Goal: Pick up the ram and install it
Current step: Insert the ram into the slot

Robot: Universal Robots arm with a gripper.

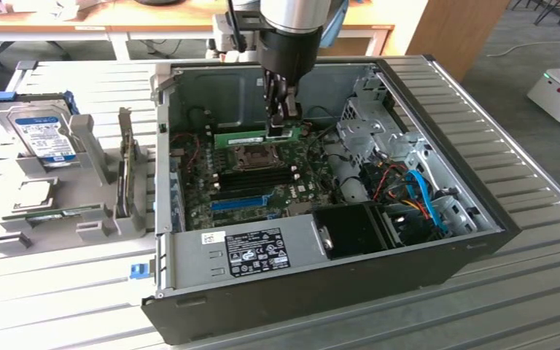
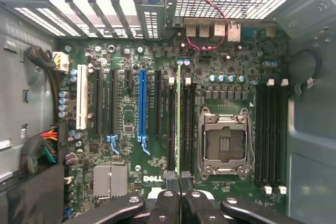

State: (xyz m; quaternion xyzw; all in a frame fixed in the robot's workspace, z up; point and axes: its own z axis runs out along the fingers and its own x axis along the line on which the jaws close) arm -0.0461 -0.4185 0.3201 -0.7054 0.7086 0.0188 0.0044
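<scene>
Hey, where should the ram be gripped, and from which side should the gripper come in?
Pinch the ram across its two flat faces near the upper long edge, coming straight down from above. It is thin and stands on edge over the motherboard, so the top edge is probably the easiest part to reach. The gripper is shut on it that way.

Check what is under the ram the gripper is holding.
Under the ram, held in the shut gripper, lie the black memory slots beside the processor socket. The ram's own edge covers the slot straight below it, so seating cannot be judged.
</scene>
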